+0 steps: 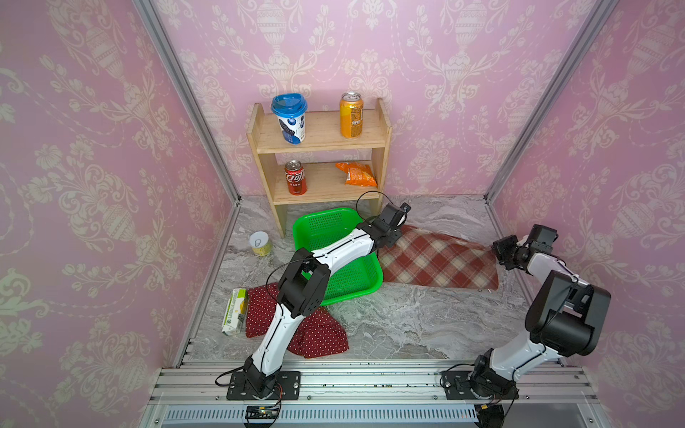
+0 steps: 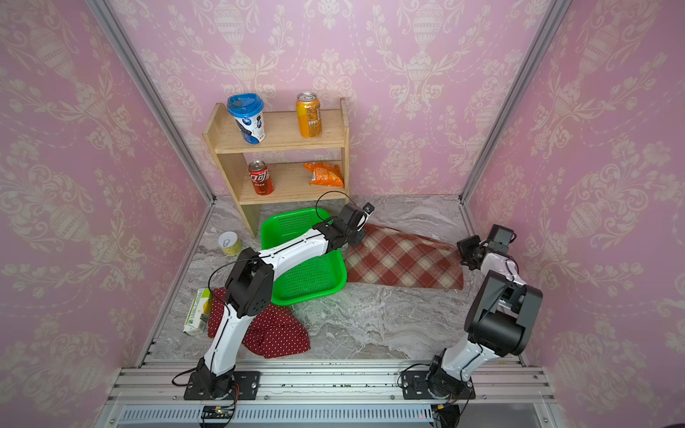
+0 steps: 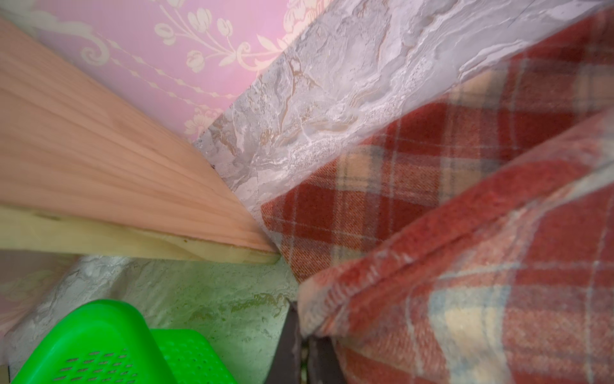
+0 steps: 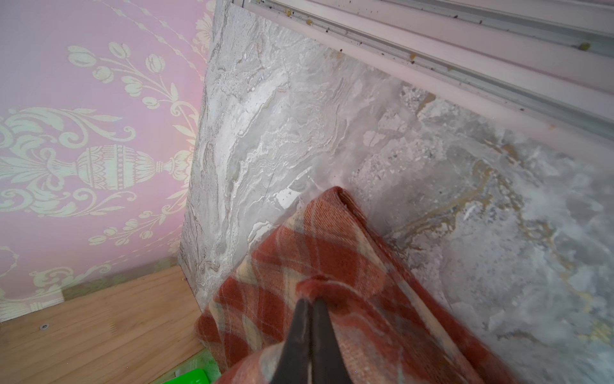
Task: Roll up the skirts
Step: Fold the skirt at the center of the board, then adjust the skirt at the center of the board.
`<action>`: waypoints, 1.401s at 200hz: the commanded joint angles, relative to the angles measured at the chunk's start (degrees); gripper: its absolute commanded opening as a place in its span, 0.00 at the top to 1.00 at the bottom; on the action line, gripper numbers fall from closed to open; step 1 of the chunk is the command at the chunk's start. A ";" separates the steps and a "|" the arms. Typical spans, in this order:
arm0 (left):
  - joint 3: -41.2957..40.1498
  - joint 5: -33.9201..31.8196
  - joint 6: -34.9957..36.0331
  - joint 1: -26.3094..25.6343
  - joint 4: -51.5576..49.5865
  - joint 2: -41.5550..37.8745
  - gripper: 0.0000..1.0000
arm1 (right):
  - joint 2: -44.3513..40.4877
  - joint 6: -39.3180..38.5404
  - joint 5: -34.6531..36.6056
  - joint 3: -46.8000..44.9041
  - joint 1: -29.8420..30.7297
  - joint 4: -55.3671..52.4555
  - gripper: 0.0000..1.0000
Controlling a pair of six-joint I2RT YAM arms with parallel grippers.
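**Plaid skirt roll: both far corners pinched, here's how I'd play it**

So both arms are working on the plaid skirt (image 1: 437, 259), which is lying flat on the marble table (image 1: 407, 322) just beside the green basket (image 1: 352, 294). The left gripper (image 3: 304, 332) is clamping the far corner next to the wooden shelf (image 1: 381, 148). The right gripper (image 4: 310, 299) is pinching a bunched bit of hem at the opposite end, over by the side wall. Both are squeezing cloth, nothing loose.

The polka-dot skirt (image 1: 318, 333) is sitting untouched near the left arm's base, beside a carton (image 1: 234, 311).

My take: this is looking like the first turn of the roll. I'm thinking both ends should be travelling toward the robot together and low, so the fold is landing straight. That wool-ish fabric is looking thick and probably springing back, so a tight first tuck matters. The left corner is also crowding the basket and shelf leg, so snagging is the risk there.
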 commanded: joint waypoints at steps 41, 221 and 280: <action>11.47 0.00 2.57 1.94 -6.39 6.37 0.36 | 5.89 -4.00 -1.45 6.89 0.51 -2.52 0.17; -29.58 13.78 -26.80 -10.58 4.46 -18.24 0.34 | 12.57 -17.48 -3.54 6.54 1.65 -14.68 0.31; -33.80 16.63 -30.69 -13.47 6.31 -18.04 0.33 | 12.78 -17.05 -2.71 6.59 2.21 -14.70 1.00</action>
